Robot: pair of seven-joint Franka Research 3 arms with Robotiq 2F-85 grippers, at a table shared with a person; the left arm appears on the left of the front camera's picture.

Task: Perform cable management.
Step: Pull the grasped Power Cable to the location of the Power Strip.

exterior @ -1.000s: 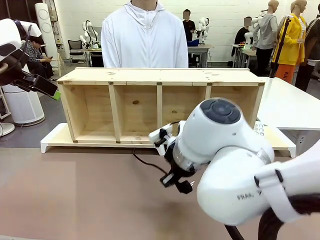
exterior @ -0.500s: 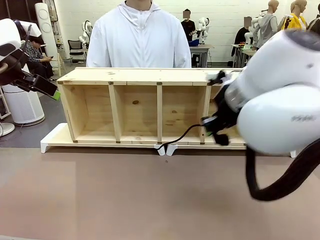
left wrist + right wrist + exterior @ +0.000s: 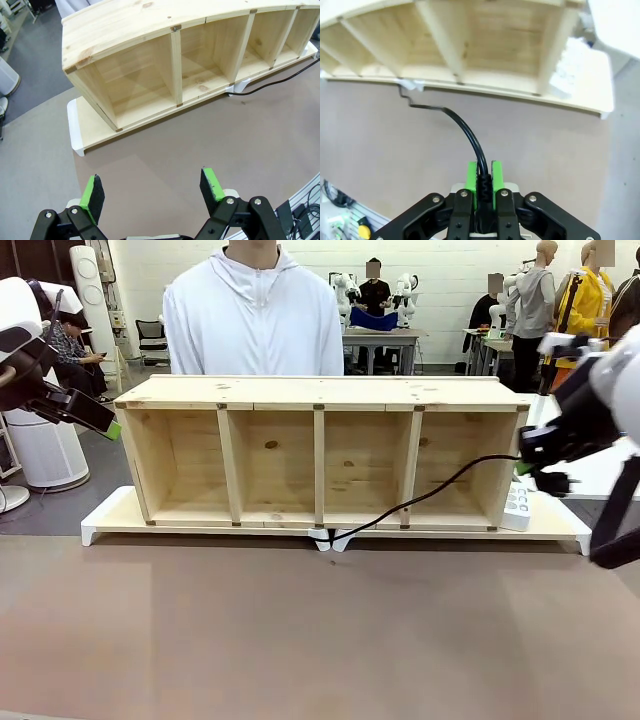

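The cable (image 3: 430, 492) is a thin black cord running from white clips (image 3: 330, 538) under the shelf's middle, up and to the right. It passes in front of the wooden shelf (image 3: 320, 392). My right gripper (image 3: 530, 470) hangs off the shelf's right end and is shut on the cable next to its chunky black plug (image 3: 553, 481). In the right wrist view the green pads of the right gripper (image 3: 482, 180) pinch the cable (image 3: 465, 130). My left gripper (image 3: 152, 187) is open and holds nothing, raised at the far left (image 3: 108, 425) above the brown table.
The shelf stands on a white base board (image 3: 100, 525). A white power strip (image 3: 515, 505) lies on the board's right end, just below the plug. A person in a white hooded top (image 3: 255, 325) stands behind the shelf. The brown table front (image 3: 300, 640) lies bare.
My right arm has swung from the table's front middle up and to the right, carrying the plug end and drawing the cable across the shelf front. The person has stepped left.
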